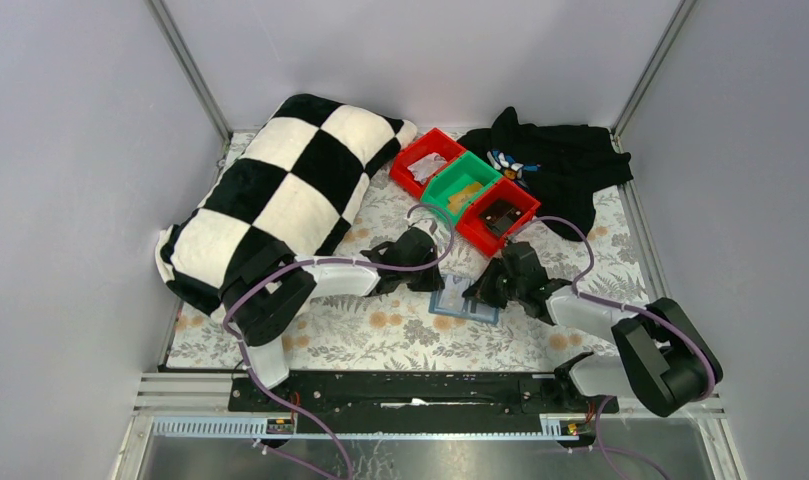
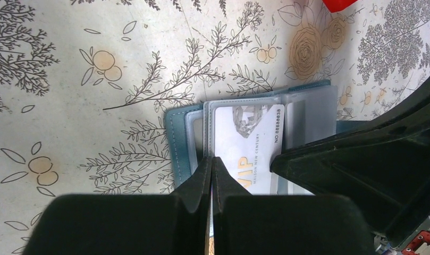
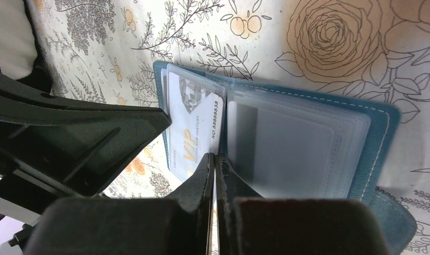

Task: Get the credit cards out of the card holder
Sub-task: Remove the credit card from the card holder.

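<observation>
Teal card holder [image 1: 464, 300] lies open on the bench [image 1: 380, 335] beneath both hands. The left hand [image 2: 212, 160], closed tight, grips the outer edge of the white card's sleeve, probably to hold it still; the right hand [image 3: 213, 158], likewise closed, is at the card's inner edge, likely to draw it out.

The card holder [image 3: 384, 135] is stitched matt teal leatherette with glossy clear plastic sleeves [image 3: 287, 143], on a smooth floral-printed tablecloth [image 3: 335, 37].
</observation>
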Motion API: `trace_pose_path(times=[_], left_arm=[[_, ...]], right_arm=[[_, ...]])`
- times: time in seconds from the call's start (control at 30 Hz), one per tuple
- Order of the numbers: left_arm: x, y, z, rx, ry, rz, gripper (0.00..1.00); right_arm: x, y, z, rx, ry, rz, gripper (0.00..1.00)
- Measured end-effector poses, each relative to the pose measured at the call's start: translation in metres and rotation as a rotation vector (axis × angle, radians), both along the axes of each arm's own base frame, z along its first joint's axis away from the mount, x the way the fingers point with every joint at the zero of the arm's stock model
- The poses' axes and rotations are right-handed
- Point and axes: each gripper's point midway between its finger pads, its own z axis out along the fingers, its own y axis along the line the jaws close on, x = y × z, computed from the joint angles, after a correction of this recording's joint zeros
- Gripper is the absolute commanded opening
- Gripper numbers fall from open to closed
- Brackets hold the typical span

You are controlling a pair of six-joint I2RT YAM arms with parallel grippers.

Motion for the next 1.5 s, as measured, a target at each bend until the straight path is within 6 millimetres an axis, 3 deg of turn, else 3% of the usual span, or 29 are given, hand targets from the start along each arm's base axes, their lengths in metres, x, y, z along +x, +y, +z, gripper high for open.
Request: trace_pose_path(times=[0.8, 0.97, 1.5], left_arm=[[-0.003, 0.003, -0.006, 0.021, 0.0, -0.009, 0.0], [-0.011, 0.01, -0.004, 0.04, 0.004, -0.041, 0.0], [-0.031, -0.001, 0.005, -0.011, 0.02, -0.135, 0.28]], right_arm=[[-0.008, -0.011, 0.004, -0.05, -0.058, 0.037, 0.0], [-0.008, -0.01, 0.0, -0.073, -0.056, 0.084, 0.0], [-0.008, -0.01, -0.003, -0.088, -0.059, 0.114, 0.0]])
